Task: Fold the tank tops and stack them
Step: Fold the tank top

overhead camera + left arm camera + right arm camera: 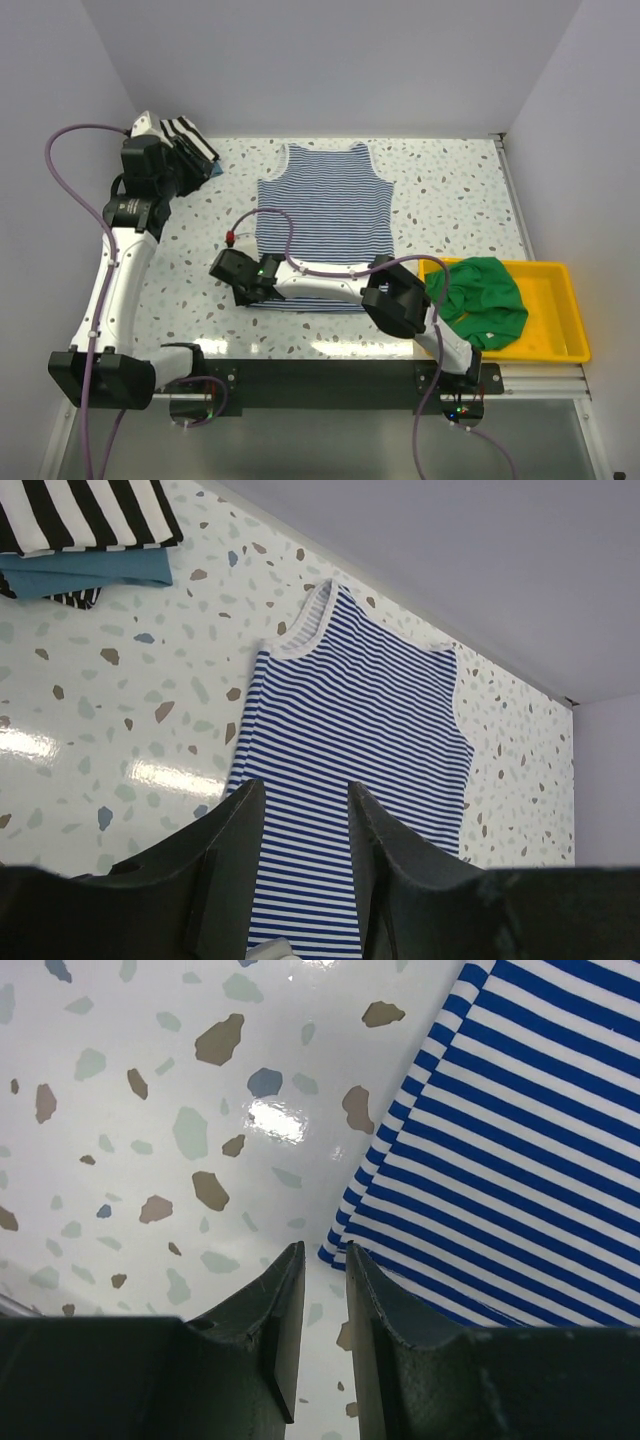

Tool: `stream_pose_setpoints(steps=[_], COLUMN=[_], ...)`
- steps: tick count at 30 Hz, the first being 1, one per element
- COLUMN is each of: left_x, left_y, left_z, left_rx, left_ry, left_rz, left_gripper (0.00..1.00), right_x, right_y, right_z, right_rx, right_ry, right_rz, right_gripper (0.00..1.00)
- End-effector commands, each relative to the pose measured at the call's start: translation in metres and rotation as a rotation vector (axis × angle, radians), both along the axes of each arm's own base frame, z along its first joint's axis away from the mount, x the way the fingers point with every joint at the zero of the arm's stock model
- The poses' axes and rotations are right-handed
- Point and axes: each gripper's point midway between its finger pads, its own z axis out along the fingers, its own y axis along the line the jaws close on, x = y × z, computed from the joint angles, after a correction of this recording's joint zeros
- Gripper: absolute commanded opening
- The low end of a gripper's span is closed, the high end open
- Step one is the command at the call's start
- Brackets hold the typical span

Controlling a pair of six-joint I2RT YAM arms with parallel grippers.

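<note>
The blue-and-white striped tank top lies flat on the table's middle, neck away from me. My right gripper reaches across its hem to the bottom-left corner. In the right wrist view the jaws stand narrowly apart with bare table between them, and the striped top's corner sits at the fingertips. My left gripper hangs open and empty high at the back left; the striped top shows between its fingers. The green tank top lies bunched in the yellow tray.
A stack of folded tops, black-and-white striped over teal, sits at the back left corner. The yellow tray stands at the near right. White walls close the back and sides.
</note>
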Motion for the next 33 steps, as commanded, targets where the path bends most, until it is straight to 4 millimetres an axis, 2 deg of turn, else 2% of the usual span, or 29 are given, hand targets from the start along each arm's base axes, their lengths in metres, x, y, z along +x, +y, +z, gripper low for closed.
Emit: stream_pose_setpoints(steps=[1, 9, 12, 14, 15, 16, 18, 19, 20, 21, 22, 23, 24, 25, 26, 27, 28, 30, 31, 33], left_x=[0.008, 0.015, 0.017, 0.017, 0.018, 0.017, 0.018, 0.016, 0.015, 0.017, 0.012, 0.011, 0.014, 0.008, 0.008, 0.012, 0.011, 0.014, 0.017, 0.021], left_y=[-0.002, -0.003, -0.004, -0.005, -0.006, -0.008, -0.010, -0.012, -0.014, -0.016, -0.021, -0.024, -0.029, -0.033, -0.037, -0.040, -0.049, -0.060, -0.062, -0.065], left_z=[0.014, 0.002, -0.010, -0.026, -0.029, -0.044, -0.057, -0.075, -0.085, -0.091, -0.115, -0.125, -0.129, -0.152, -0.161, -0.165, -0.182, -0.194, -0.208, -0.220], left_rx=[-0.015, -0.019, -0.030, -0.042, -0.046, -0.057, -0.065, -0.076, -0.090, -0.099, -0.124, -0.139, -0.153, -0.171, -0.177, -0.177, -0.177, -0.170, -0.166, -0.161], left_ry=[-0.072, -0.055, -0.037, -0.008, -0.008, 0.023, 0.038, 0.075, 0.097, 0.095, 0.143, 0.158, 0.139, 0.186, 0.202, 0.192, 0.228, 0.246, 0.273, 0.300], left_rz=[-0.016, -0.019, -0.019, -0.016, -0.019, -0.024, -0.029, -0.036, -0.040, -0.048, -0.058, -0.065, -0.084, -0.088, -0.095, -0.103, -0.120, -0.136, -0.130, -0.120], left_gripper=[0.43, 0.43, 0.43, 0.43, 0.43, 0.43, 0.43, 0.42, 0.42, 0.42, 0.42, 0.42, 0.42, 0.42, 0.42, 0.43, 0.44, 0.44, 0.44, 0.44], right_x=[0.006, -0.004, -0.011, -0.016, -0.021, -0.025, -0.036, -0.045, -0.050, -0.060, -0.064, -0.069, -0.075, -0.077, -0.081, -0.083, -0.087, -0.094, -0.096, -0.099], right_y=[0.003, 0.001, -0.007, -0.014, -0.026, -0.029, -0.029, -0.047, -0.050, -0.067, -0.076, -0.082, -0.097, -0.102, -0.107, -0.110, -0.117, -0.124, -0.125, -0.129], right_z=[0.001, -0.019, -0.025, -0.018, -0.029, -0.026, -0.003, -0.017, 0.001, -0.011, -0.010, -0.007, -0.006, -0.003, -0.001, 0.009, 0.005, 0.011, 0.013, 0.014], right_rx=[-0.031, -0.084, -0.121, -0.122, -0.147, -0.136, -0.058, -0.088, -0.049, -0.081, -0.086, -0.081, -0.086, -0.078, -0.071, -0.048, -0.057, -0.047, -0.046, -0.053], right_ry=[-0.041, -0.023, -0.010, -0.005, 0.006, 0.013, 0.022, 0.046, 0.038, 0.056, 0.056, 0.059, 0.068, 0.067, 0.072, 0.071, 0.083, 0.086, 0.088, 0.084], right_rz=[-0.029, 0.009, 0.035, 0.051, 0.063, 0.077, 0.128, 0.143, 0.168, 0.183, 0.188, 0.205, 0.210, 0.211, 0.212, 0.219, 0.222, 0.230, 0.233, 0.236], right_gripper=[0.28, 0.27, 0.16, 0.08, 0.02, 0.00, 0.00, 0.00, 0.00, 0.00, 0.00, 0.00, 0.00, 0.00, 0.00, 0.00, 0.00, 0.00, 0.00, 0.00])
